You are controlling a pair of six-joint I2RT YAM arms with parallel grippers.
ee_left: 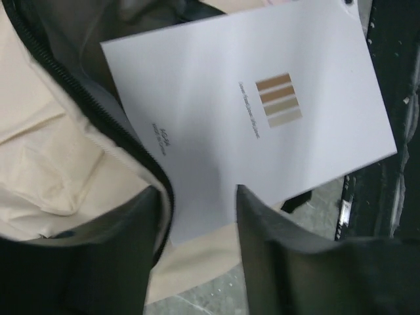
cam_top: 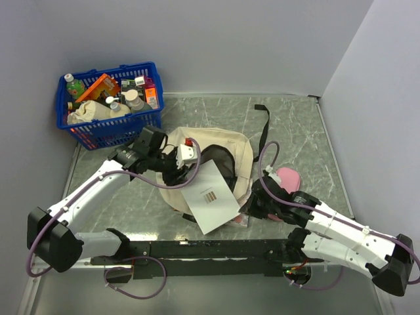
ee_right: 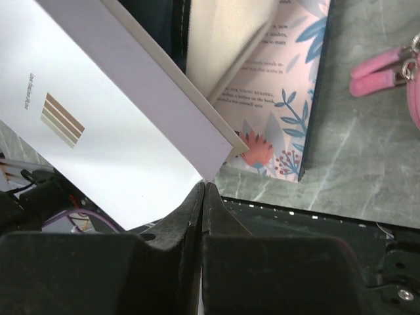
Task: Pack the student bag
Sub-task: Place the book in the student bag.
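Observation:
The cream student bag [cam_top: 231, 146] lies open in the middle of the table, dark inside. A white book [cam_top: 210, 195] with brown stripes sticks out of its mouth toward the near edge. My left gripper [cam_top: 176, 164] is open at the bag's left rim. In the left wrist view its fingers [ee_left: 308, 262] straddle the book's corner [ee_left: 216, 131] and the bag's zipper edge [ee_left: 39, 151]. My right gripper [ee_right: 205, 190] is shut, its tips touching the white book's near corner [ee_right: 131, 131]. A floral book [ee_right: 282, 111] lies partly under the bag's fabric [ee_right: 223, 33].
A blue basket [cam_top: 108, 108] of bottles and packets stands at the back left. A pink pouch [cam_top: 289, 178] lies right of the bag, just behind my right gripper [cam_top: 251, 207]; its strap shows in the right wrist view [ee_right: 384, 65]. The bag's black strap [cam_top: 264, 131] trails back.

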